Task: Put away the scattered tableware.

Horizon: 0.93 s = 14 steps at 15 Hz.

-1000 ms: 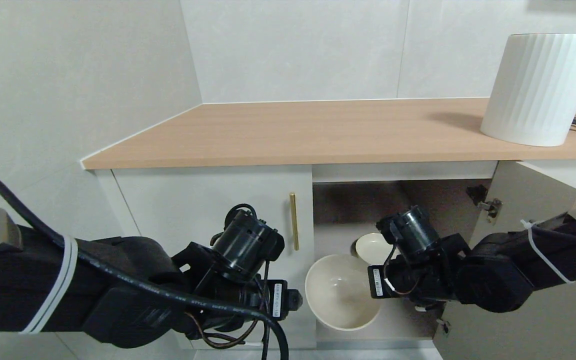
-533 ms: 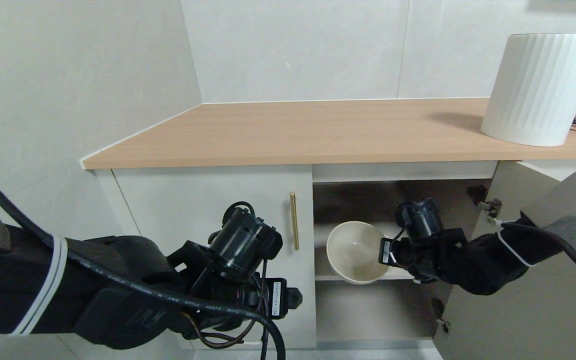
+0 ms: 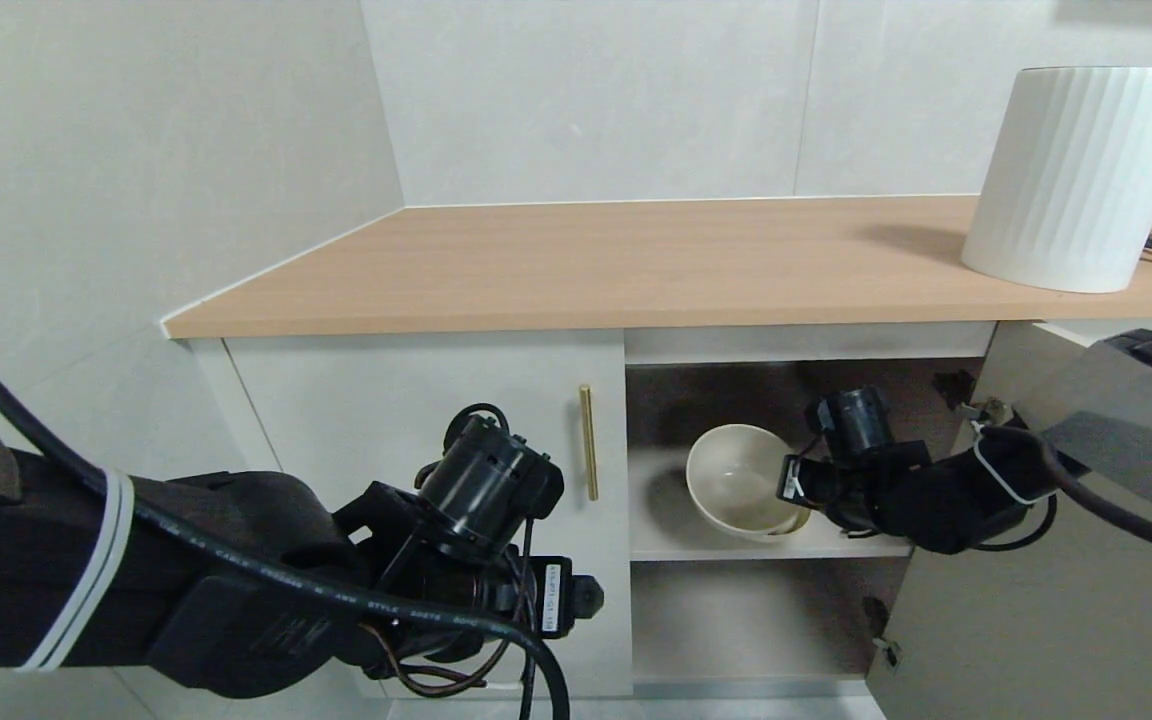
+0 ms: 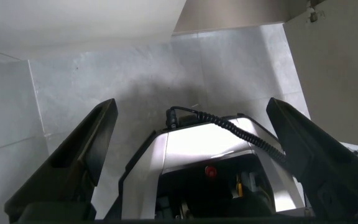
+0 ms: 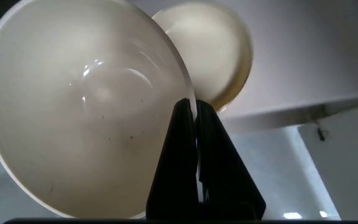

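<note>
Right fingers point(image 5: 188, 162) clamped on the rim of the bowl point(image 3: 736, 485) inside the open cabinet point(image 3: 806, 343).
The cream bowl is held tilted just above the upper shelf point(image 3: 666, 525); a smaller dish point(image 5: 219, 53) is seen just behind it. Left fingers point(image 4: 89, 158) are spread wide with nothing between them, low in front of the closed door point(image 3: 416, 400). A white ribbed container point(image 3: 1081, 175) stands on the bench point(image 3: 586, 265).
</note>
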### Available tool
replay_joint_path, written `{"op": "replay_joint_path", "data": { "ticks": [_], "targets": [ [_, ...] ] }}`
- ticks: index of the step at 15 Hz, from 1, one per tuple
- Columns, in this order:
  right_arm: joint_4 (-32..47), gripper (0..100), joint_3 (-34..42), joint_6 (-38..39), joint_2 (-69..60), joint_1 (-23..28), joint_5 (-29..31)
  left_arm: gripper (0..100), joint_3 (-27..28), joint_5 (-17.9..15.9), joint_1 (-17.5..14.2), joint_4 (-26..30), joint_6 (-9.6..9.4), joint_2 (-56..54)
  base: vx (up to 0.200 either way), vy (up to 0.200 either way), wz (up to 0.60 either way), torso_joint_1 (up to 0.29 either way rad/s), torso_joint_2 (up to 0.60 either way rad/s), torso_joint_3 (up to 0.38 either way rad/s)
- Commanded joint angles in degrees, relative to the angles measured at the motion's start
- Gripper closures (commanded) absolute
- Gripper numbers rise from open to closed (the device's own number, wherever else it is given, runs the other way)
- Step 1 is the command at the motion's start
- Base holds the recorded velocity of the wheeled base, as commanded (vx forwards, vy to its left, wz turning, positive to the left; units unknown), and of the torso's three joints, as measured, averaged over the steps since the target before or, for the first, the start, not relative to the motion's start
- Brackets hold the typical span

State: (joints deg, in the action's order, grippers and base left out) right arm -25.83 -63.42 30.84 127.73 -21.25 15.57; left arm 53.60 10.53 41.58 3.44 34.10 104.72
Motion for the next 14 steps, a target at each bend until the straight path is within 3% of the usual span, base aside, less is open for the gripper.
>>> {"op": "replay_joint_path", "data": {
  "ticks": [1, 14],
  "targets": [
    [-0.01, 100, -1.89, -0.08, 2.96, 1.38, 0.87, 0, 0.01, 0.01, -0.01, -0.01, 0.0, 0.14, 0.0, 0.0, 0.0, 0.0, 0.0, 0.0],
    [0.26, 100, -7.51, -0.34, 9.38, 4.37, 3.5, 0, 0.01, 0.01, -0.01, -0.01, 0.0, 0.14, 0.0, 0.0, 0.0, 0.0, 0.0, 0.0]
  ]
}}
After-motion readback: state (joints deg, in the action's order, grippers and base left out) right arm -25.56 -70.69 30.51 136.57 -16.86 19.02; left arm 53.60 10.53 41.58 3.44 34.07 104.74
